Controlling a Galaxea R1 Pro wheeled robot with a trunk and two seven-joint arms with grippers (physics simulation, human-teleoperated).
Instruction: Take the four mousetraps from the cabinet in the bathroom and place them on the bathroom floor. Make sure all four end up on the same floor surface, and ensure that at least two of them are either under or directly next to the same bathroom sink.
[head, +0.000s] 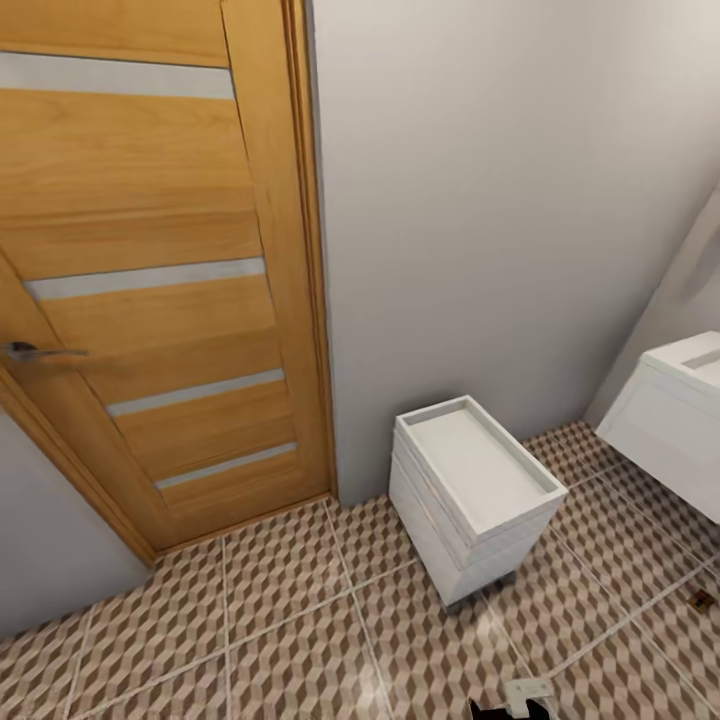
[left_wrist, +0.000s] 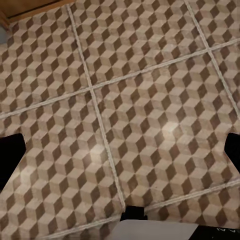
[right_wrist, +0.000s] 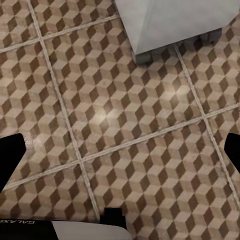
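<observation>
- Brown, beige and white cube-patterned tiles with pale grout lines make up the bathroom floor (head: 280, 620), which spreads across the lower part of the head view.
- Honey-coloured wooden door (head: 150, 270) stands at the left, with pale horizontal strips across it and a metal lever handle (head: 35, 351) at its left edge.
- Plain pale wall (head: 470, 200) runs from the door frame to the right corner.
- On the floor against that wall stands a small white drawer unit (head: 470, 500), with a shallow raised rim round its top and short dark feet.
- At the right edge a white sink (head: 670, 420) juts out from the side wall, its underside well above the tiles.
- A small dark brown object (head: 702, 600) lies on the tiles below the sink, near the right edge; it is too small to tell what it is.
- The left gripper (left_wrist: 120, 155) hangs over bare tiles in the left wrist view, its dark fingers (left_wrist: 10, 162) wide apart at opposite edges with nothing between them.
- The right gripper (right_wrist: 120, 152) also hangs over the tiles, its fingers (right_wrist: 11, 155) spread wide and holding nothing.
- In the right wrist view the corner of the white drawer unit (right_wrist: 175, 20) and two feet show just ahead of the fingers.
</observation>
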